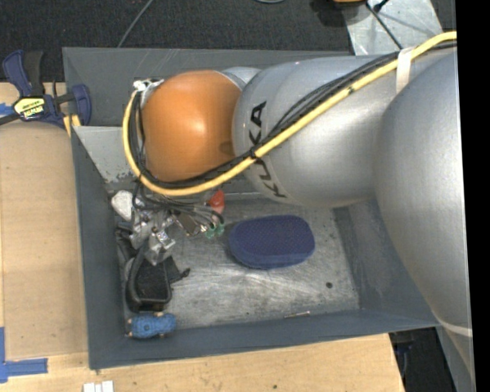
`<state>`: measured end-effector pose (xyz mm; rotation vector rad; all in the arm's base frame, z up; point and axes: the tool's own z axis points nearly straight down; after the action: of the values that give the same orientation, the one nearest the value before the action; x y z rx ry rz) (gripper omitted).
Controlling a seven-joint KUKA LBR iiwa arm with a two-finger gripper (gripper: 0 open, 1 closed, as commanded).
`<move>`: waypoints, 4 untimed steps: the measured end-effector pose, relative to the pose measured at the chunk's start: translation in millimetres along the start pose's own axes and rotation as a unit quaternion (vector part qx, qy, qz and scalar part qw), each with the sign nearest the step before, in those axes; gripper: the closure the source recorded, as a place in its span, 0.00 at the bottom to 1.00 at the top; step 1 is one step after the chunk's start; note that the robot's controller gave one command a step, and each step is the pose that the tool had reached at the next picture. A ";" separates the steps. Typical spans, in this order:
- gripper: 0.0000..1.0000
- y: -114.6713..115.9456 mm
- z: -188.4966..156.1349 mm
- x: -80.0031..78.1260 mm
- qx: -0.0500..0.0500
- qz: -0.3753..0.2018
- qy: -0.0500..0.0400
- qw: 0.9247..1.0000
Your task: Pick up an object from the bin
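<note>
A grey metal bin point(97, 264) is being viewed from above, read here as a clock face. The silver robot arm point(340, 137) is reaching in from 3 o'clock, its wrist sitting under a rounded orange cover point(188, 124) with a yellow cable point(306, 114) looping round it.

The gripper point(157, 234) is hanging low at 9 o'clock, close to the bin's wall, over a small clutter of things. How wide or narrow the pincer is standing cannot be told, as metal parts and wires are crowding it.

Nearest to it, a black floppy thing point(151, 284) is lying just toward 6 o'clock of the gripper. A white rounded piece point(122, 204) is lying toward 11 o'clock of it. A small red piece point(217, 201) is showing at the cover's lower edge. A little blue toy-like thing point(151, 325) is lying in the 7 o'clock corner. A dark blue oval pad point(270, 241) is lying flat at the bin's centre, apart from the gripper.
</note>
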<state>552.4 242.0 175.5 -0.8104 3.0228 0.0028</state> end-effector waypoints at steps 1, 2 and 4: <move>1.00 -12.8 -29.7 -21.2 0.000 -0.026 0.002 1.000; 0.00 -12.7 -27.8 -19.9 -0.001 -0.025 0.004 1.000; 1.00 -19.3 92.2 -6.2 0.002 -0.101 0.005 0.995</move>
<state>568.5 228.9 83.4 -1.1140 2.9337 -0.0083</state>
